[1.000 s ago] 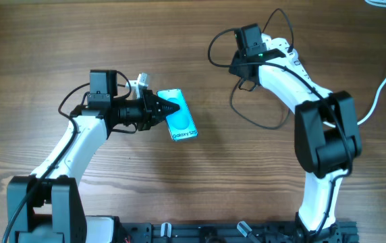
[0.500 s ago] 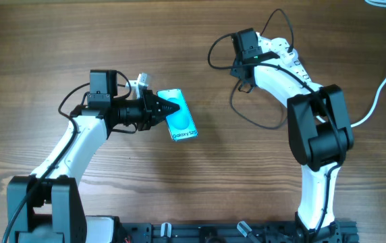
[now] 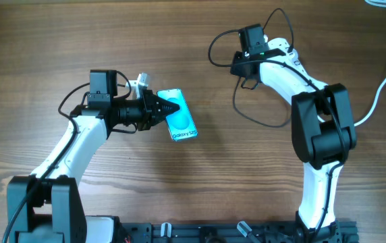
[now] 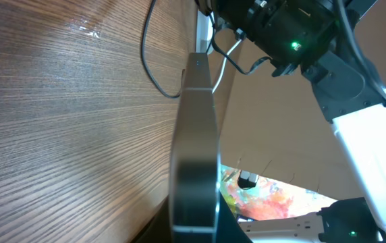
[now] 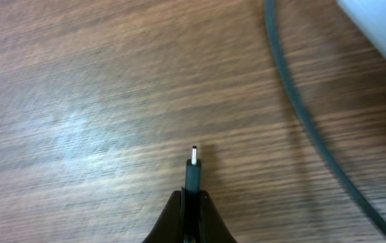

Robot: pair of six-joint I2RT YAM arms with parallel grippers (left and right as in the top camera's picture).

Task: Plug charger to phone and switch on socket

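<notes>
Nearest the robot's base, the left gripper (image 3: 171,108) clamps the phone (image 3: 183,119) by one edge. The cyan screen faces up and the white "Galaxy S25" band is at the end closer to the base. The left wrist camera sees the handset edge-on over the wood-grain table (image 3: 112,40); it is held clear of the wood. Farther across, the right gripper (image 5: 191,202) is pinched tight on the charger (image 5: 192,177), its small metal tip poking out past the fingertips above the tabletop. The black cable (image 3: 257,123) loops on the table beside the right arm. A thick white lead (image 3: 385,74) trails off at the far right corner.
</notes>
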